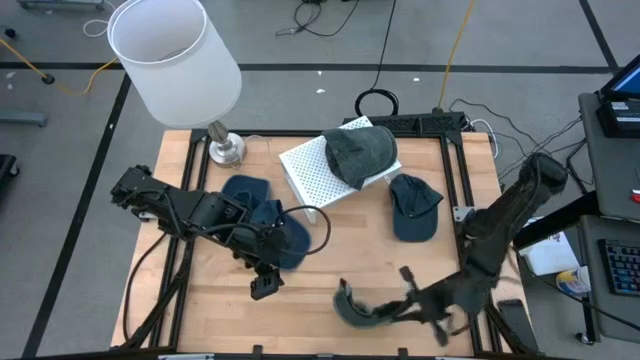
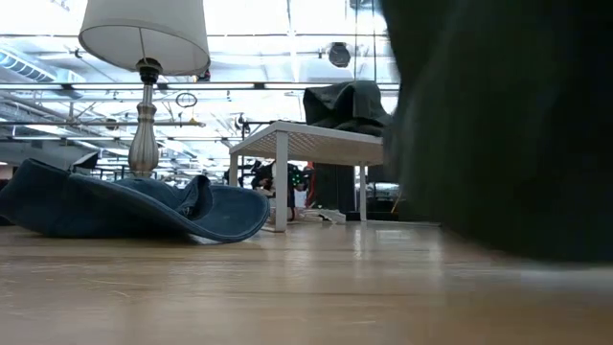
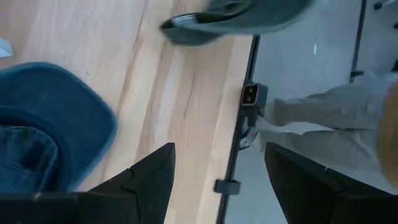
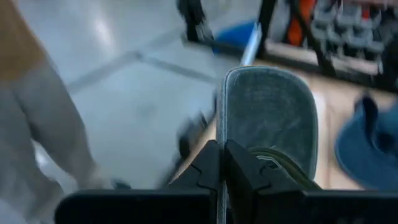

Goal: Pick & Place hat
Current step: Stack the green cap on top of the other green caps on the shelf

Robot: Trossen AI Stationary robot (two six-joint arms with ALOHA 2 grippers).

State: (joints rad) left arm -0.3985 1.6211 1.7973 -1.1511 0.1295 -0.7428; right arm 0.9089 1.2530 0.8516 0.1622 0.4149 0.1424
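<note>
Right end effector (image 4: 221,163) is pinching the brim of a grey-green hat (image 1: 352,306), jaws nearly closed on it, well in front of the white stand (image 1: 310,165) near the desk (image 1: 330,250) front edge. Grip is looking thin: only the brim edge is caught, so the hat may be slipping or swinging out during the carry. Left end effector (image 3: 217,171) is waiting partly open beside a blue hat (image 1: 275,235).
</note>
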